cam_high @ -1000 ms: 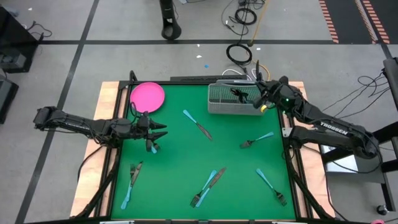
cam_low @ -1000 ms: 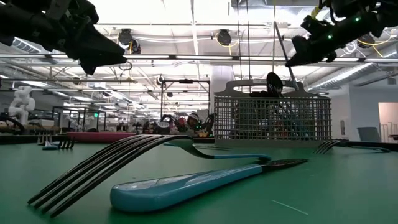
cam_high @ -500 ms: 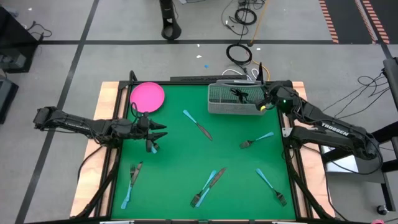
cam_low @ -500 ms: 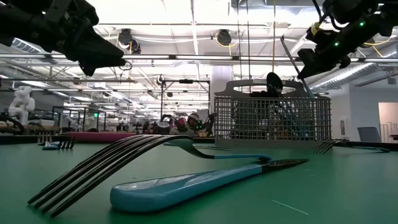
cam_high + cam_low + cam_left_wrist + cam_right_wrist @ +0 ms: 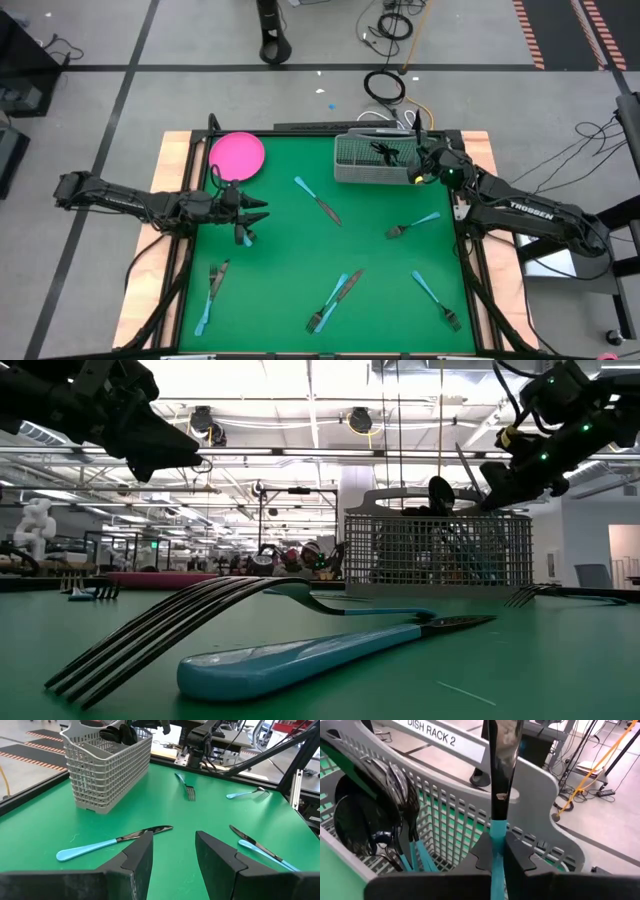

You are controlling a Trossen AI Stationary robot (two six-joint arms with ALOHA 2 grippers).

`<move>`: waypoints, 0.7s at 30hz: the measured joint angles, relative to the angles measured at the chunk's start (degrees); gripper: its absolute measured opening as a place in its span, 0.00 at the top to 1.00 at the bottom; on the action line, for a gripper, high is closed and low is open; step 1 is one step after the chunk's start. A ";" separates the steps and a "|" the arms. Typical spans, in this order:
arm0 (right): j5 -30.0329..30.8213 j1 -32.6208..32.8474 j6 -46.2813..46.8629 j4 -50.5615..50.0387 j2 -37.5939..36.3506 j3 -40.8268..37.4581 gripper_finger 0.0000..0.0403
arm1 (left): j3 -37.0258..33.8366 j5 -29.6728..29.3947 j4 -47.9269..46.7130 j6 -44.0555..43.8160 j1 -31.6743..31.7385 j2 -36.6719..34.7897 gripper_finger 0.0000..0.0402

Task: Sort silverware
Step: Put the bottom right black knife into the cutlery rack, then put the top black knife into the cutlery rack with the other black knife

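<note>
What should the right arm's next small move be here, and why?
Probably lower a little farther, then open. The right gripper is shut on a knife by its blue handle, blade up, right over the gray basket at its right end, where spoons already stand. The left gripper hovers open near the table's left edge.

Grey floor point(image 5: 90, 100), ceiling lights point(image 5: 360, 422)

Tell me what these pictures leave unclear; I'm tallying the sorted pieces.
- Count inside the basket: high view too small; mesh wall hides handles in low view.
- Type of piece held by the right pincer: its head is cut off by the right wrist view's edge.
- Left pincer: nothing visibly held.
</note>
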 joint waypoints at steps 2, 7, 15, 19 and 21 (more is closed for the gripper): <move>-0.26 0.00 0.19 -0.32 0.00 -0.08 0.99 | 0.00 0.00 0.00 0.00 0.02 0.00 0.63; -0.71 0.00 0.39 -1.74 0.00 -0.10 0.92 | 0.00 0.00 -0.01 0.00 0.00 0.00 0.63; -0.70 0.02 0.41 -1.78 0.00 -0.10 0.82 | 0.00 0.00 0.00 -0.17 0.00 0.00 0.63; -0.69 0.02 0.42 -1.78 0.00 -0.10 0.80 | 0.00 0.00 0.00 -0.15 0.00 0.00 0.63; -0.69 0.02 0.42 -1.78 0.00 -0.10 0.79 | 0.00 0.00 0.01 -0.15 0.01 0.01 0.63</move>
